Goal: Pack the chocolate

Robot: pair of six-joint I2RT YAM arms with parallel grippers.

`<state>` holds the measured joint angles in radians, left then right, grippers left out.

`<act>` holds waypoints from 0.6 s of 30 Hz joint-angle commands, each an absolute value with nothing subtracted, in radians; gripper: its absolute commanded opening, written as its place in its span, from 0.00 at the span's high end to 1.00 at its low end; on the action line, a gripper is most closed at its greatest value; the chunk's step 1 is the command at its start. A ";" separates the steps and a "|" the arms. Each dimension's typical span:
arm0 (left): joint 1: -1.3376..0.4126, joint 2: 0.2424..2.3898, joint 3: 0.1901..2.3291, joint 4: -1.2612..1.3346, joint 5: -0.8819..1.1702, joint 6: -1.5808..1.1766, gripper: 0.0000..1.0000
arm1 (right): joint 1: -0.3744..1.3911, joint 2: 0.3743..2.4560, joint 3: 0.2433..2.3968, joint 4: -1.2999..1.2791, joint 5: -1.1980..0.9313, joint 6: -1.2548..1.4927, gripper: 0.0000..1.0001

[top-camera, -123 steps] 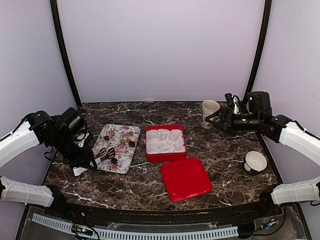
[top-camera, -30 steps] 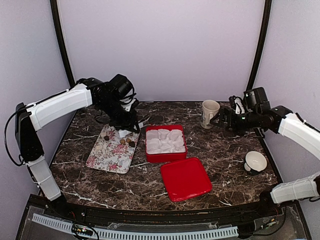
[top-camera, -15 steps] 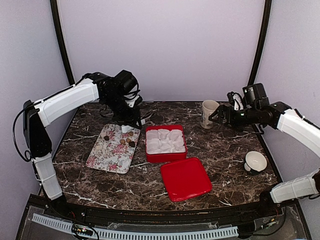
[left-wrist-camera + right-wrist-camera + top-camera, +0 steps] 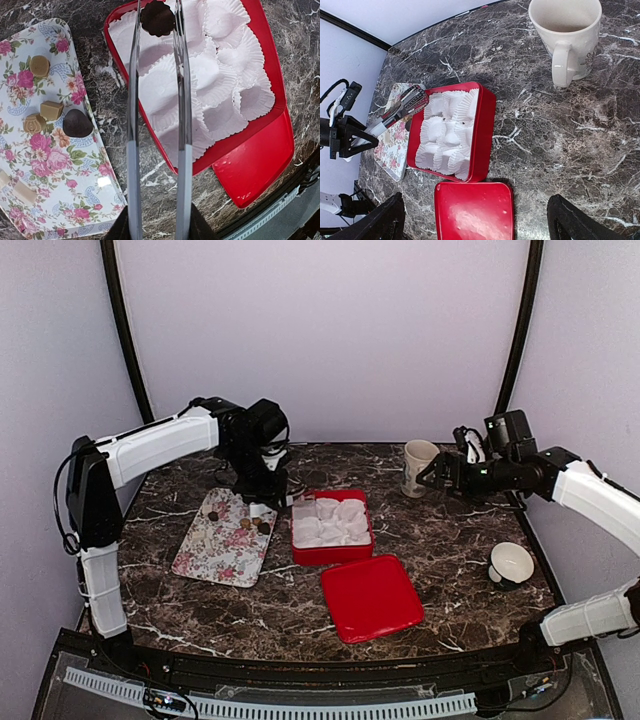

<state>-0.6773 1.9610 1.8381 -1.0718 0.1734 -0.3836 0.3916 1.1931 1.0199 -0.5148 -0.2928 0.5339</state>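
My left gripper (image 4: 262, 476) (image 4: 156, 227) is shut on a pair of metal tongs (image 4: 182, 115). The tong tips pinch a dark chocolate (image 4: 157, 18) over the back left corner of the red box (image 4: 330, 554) (image 4: 279, 95), which is lined with white paper cups. More chocolate lies on the floral tray (image 4: 215, 550) (image 4: 60, 200): two dark pieces (image 4: 77, 123) and tan pieces (image 4: 39, 65) (image 4: 51, 110). My right gripper (image 4: 440, 475) (image 4: 477, 222) hangs open and empty beside the mug (image 4: 419, 466) (image 4: 565, 30), far from the box.
The red lid (image 4: 371, 597) (image 4: 474, 212) lies flat in front of the box. A white cup (image 4: 511, 563) sits at the right side of the marble table (image 4: 440, 540). The tray lies just left of the box.
My left arm has swung right from above the tray to the box's back left corner, carrying the tongs and the dark chocolate. The right arm has barely shifted.
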 commanded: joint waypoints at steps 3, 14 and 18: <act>-0.680 1.972 1.868 -1.088 0.171 -0.364 0.77 | 0.382 1.186 0.980 -0.460 -0.316 0.558 0.00; -0.680 1.970 1.865 -1.110 0.141 -0.359 0.69 | 0.379 1.169 0.953 -0.447 -0.321 0.580 0.00; -0.680 1.963 1.866 -1.099 0.154 -0.364 0.65 | 0.377 1.166 0.950 -0.448 -0.321 0.581 0.00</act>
<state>-0.6773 1.9842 1.8385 -1.0897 0.1532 -0.3721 0.3847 1.1908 0.9615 -0.4850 -0.3176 0.5701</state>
